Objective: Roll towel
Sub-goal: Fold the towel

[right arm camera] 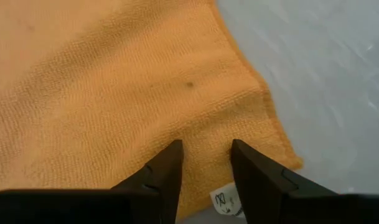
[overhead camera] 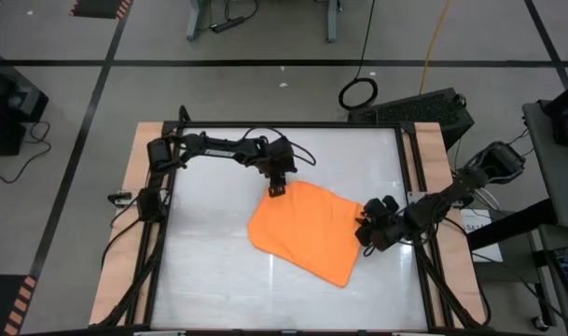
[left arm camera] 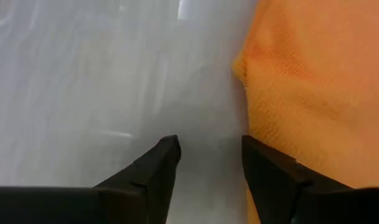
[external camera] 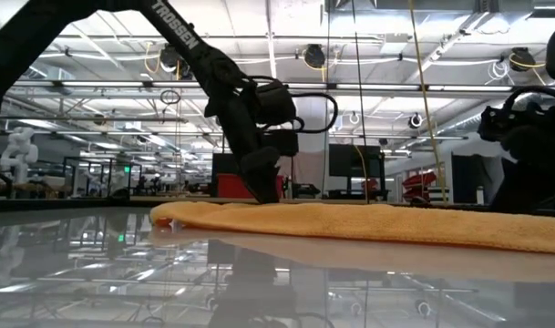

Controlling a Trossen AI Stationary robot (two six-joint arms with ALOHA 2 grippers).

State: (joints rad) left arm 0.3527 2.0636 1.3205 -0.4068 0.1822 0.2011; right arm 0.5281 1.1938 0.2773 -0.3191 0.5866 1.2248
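Note:
The orange towel (overhead camera: 307, 229) lies spread flat on the table, one corner pointing to the far side. My left gripper (overhead camera: 276, 189) is open at the towel's far corner, pointing down. One finger (left arm camera: 273, 171) is over the towel's edge (left arm camera: 248, 99) and the other (left arm camera: 158, 165) over bare table. My right gripper (overhead camera: 366, 230) is open, low over the towel's right corner, both fingers over the cloth (right arm camera: 205, 152). A white tag (right arm camera: 223, 200) shows at that corner. My left gripper comes from above with its fingertips down at the level of the towel's far corner (external camera: 268, 199). I cannot tell whether they touch the cloth. My right gripper slants in from the table's right over the towel's right corner (right arm camera: 264, 124). I cannot tell whether its fingertips touch the flat cloth.
The glossy white table (overhead camera: 209, 271) is framed by dark rails (overhead camera: 409, 168) on its sides. Bare table surface lies on the near left of the towel. Cables run along the left arm's base (overhead camera: 144, 201).

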